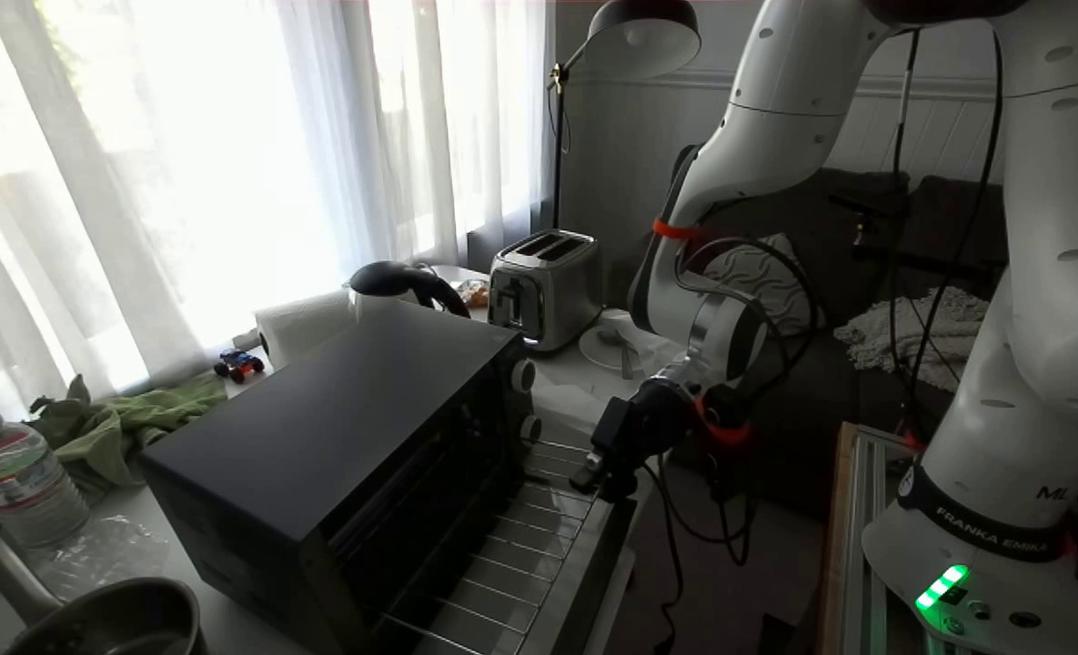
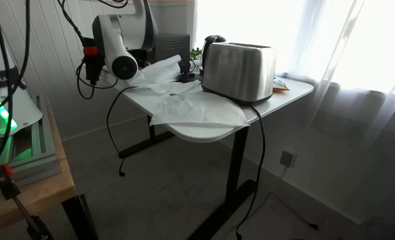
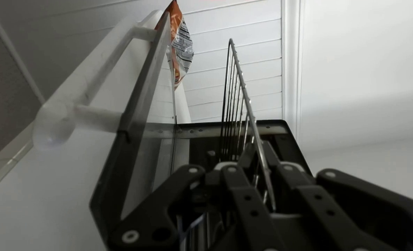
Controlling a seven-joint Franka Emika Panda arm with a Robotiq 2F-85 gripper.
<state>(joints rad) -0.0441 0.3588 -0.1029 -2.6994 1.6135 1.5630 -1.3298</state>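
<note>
A black toaster oven (image 1: 347,409) stands on the white table with its glass door (image 1: 598,564) folded down; it partly shows in an exterior view (image 2: 174,50). A metal wire rack (image 1: 511,569) sticks out of it, above the open door. My gripper (image 1: 598,478) is at the rack's outer edge, at the end near the knobs. In the wrist view the fingertips (image 3: 260,153) are close together with the rack's edge wire (image 3: 243,85) between them. The door (image 3: 143,82) and its pale handle (image 3: 84,82) are left of the fingers. The arm hides the gripper in an exterior view.
A silver toaster (image 1: 552,291) stands beyond the oven, also seen in an exterior view (image 2: 237,71). Near it are a plate (image 1: 598,350) and white paper sheets (image 2: 197,110). A pot (image 1: 115,619), water bottle (image 1: 25,482), green cloth (image 1: 138,418) and toy truck (image 1: 239,366) lie around the oven.
</note>
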